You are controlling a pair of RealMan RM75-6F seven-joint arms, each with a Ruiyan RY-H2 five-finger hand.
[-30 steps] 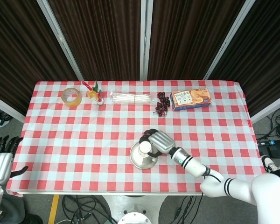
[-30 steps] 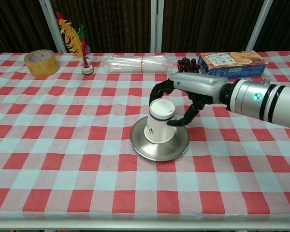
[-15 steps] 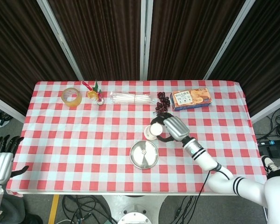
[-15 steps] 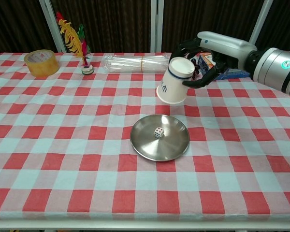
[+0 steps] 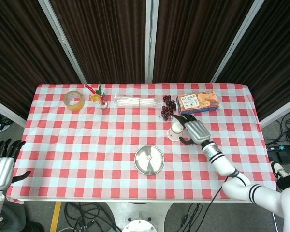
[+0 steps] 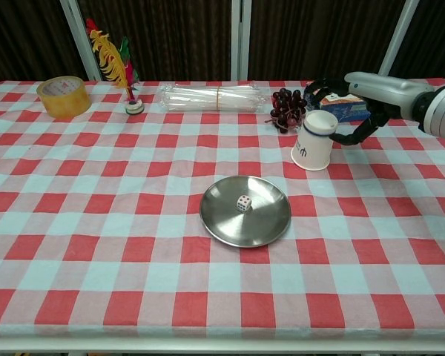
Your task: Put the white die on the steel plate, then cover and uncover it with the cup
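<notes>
The white die (image 6: pixel 242 202) lies on the steel plate (image 6: pixel 267 226), a little behind the plate's middle, in plain sight with nothing over it. The cup (image 6: pixel 314 140) stands mouth-down on the tabletop (image 6: pixel 96 222) to the right of and behind the plate, well apart from it and just in front of the dark grapes (image 6: pixel 285 106); kept upside down, it looks ready to go straight back over the die. The right hand (image 6: pixel 352 111) is curled around the cup's upper part, fingers hooked over its far side and thumb near the front, so I judge it to be grasping the cup, though whether it is squeezing or only cradling it is hard to tell. The left hand (image 5: pixel 2 162) hangs off the tabletop's left edge, fingers spread and holding nothing
</notes>
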